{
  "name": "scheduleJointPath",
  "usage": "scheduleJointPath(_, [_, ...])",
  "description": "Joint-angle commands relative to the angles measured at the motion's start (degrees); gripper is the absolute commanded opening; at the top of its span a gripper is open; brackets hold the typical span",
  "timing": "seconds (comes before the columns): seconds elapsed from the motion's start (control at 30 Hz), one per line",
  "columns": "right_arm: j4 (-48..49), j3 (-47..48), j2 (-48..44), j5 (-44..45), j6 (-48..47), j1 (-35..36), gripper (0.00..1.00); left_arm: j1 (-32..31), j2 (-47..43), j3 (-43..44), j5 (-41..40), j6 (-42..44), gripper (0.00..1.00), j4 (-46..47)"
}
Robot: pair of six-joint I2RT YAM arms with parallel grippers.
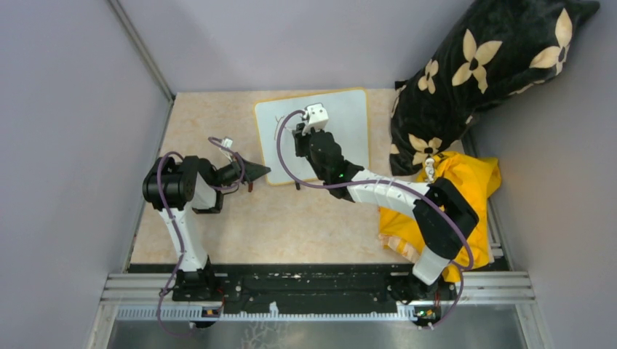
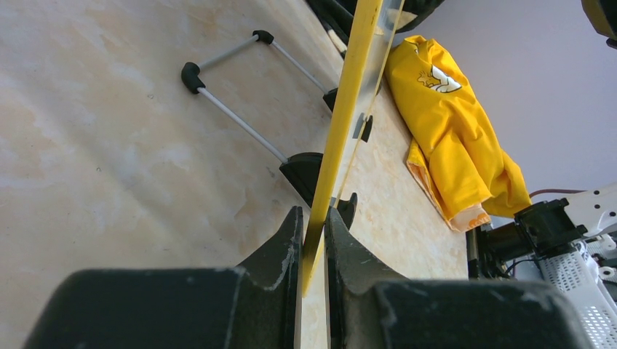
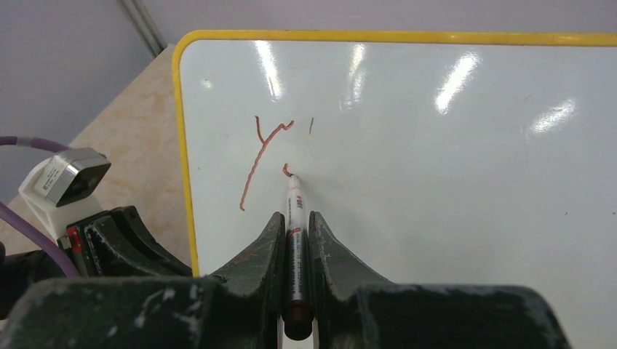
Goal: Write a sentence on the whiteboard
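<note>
Top external view showed the whiteboard [image 1: 349, 145] propped up toward the far middle of the beige table [image 1: 218, 225], its yellow frame's left edge pinched near the front corner by the left gripper [image 1: 256, 173]. On the left wrist camera that gripper [image 2: 313, 218] had both fingers pressed against the thin yellow frame [image 2: 349, 94], one on each side, and the board's wire stand [image 2: 236, 123] with black tips rested on the tabletop beside it. The right gripper [image 1: 299, 138] reached over the left part of the board. On the right wrist camera its fingers [image 3: 271, 240] were clamped round a marker [image 3: 295, 233], with the tip touching the glossy white surface. Only the start of the sentence [image 3: 260, 156] was there in reddish-brown: a tall "Y", a tiny dash to its right, and a short hook right at the marker tip. All of it sat in the board's upper left area, close to the rounded corner. A yellow garment [image 1: 476, 182] lay at the table's right side, and a black cushion [image 1: 480, 65] with pale flowers leaned behind it.
</note>
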Motion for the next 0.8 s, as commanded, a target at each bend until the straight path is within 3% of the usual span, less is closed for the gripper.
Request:
scheduleJointPath(0.0, [-1.9, -1.0, -2.3, 3.8, -0.5, -0.7, 0.00, -0.1, 1.3, -0.7, 0.1, -0.2, 0.00, 6.0])
scheduleJointPath(0.77, [-1.7, 2.6, -1.2, 4.0, -1.7, -1.8, 0.00, -1.6, 1.2, -0.6, 0.1, -0.2, 0.00, 6.0])
